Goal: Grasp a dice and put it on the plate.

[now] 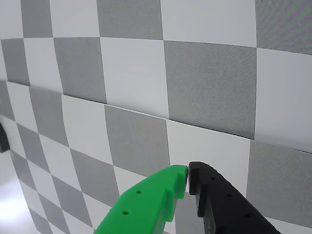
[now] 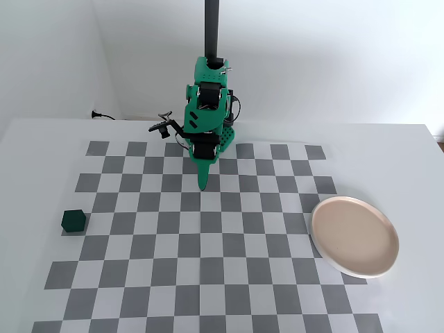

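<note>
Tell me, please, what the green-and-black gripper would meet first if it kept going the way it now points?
Most likely the bare grey-and-white checkered mat: the closed green-and-black gripper points down at empty squares. The dark green dice and the pale pinkish-beige plate lie well off to either side in the fixed view.

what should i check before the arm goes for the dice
1. Dice in view and free: ok, sits alone at the mat's left edge in the fixed view.
2. Plate empty and ready: ok, nothing on it.
3. Gripper open for a grasp: not ok, tips are together in the wrist view.
4. Gripper empty: ok, nothing between the tips.
5. Gripper near the dice: not ok, it is apart, near the mat's top centre.
6. Dice seen by the wrist view: not ok, only checker squares show.
</note>
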Controlling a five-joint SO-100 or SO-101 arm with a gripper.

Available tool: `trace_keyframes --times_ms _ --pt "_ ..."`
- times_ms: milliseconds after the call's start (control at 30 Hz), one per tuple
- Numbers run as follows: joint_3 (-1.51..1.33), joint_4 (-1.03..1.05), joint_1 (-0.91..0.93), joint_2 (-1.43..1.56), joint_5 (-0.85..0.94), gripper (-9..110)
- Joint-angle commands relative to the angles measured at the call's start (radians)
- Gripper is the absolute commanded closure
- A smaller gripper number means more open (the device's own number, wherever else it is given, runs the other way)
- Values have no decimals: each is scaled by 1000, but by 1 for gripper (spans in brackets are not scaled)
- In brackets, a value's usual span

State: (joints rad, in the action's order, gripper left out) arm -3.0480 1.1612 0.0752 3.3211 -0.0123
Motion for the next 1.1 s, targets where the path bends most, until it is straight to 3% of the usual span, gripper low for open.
trace_keyframes --times_ms 0,800,1067 --pt "17 -17 -25 14 20 106" --pt "17 -17 -67 14 61 106" --pt "-28 -160 -66 14 144 106"
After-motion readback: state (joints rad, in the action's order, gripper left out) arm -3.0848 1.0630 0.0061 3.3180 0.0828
